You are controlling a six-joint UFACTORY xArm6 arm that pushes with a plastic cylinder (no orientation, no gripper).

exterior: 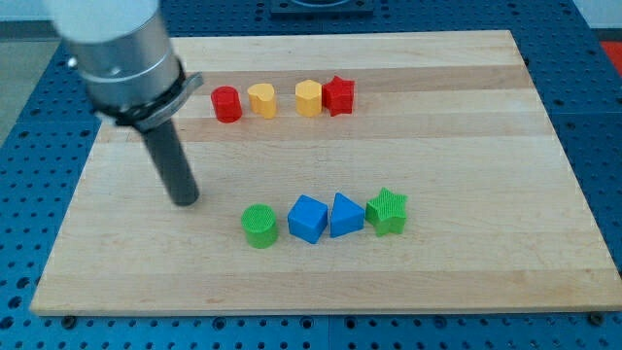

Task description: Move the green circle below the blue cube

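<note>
The green circle [259,226] lies on the wooden board, directly left of the blue cube [308,218] in a row near the view's bottom. A blue triangle [345,215] and a green star [387,211] continue the row to the right. My tip [185,200] rests on the board up and to the left of the green circle, a block's width or more away, touching no block.
A row near the view's top holds a red cylinder [226,103], a yellow heart-like block [261,99], a yellow hexagon [308,98] and a red star [338,95]. The board's edge [321,312] runs along the bottom.
</note>
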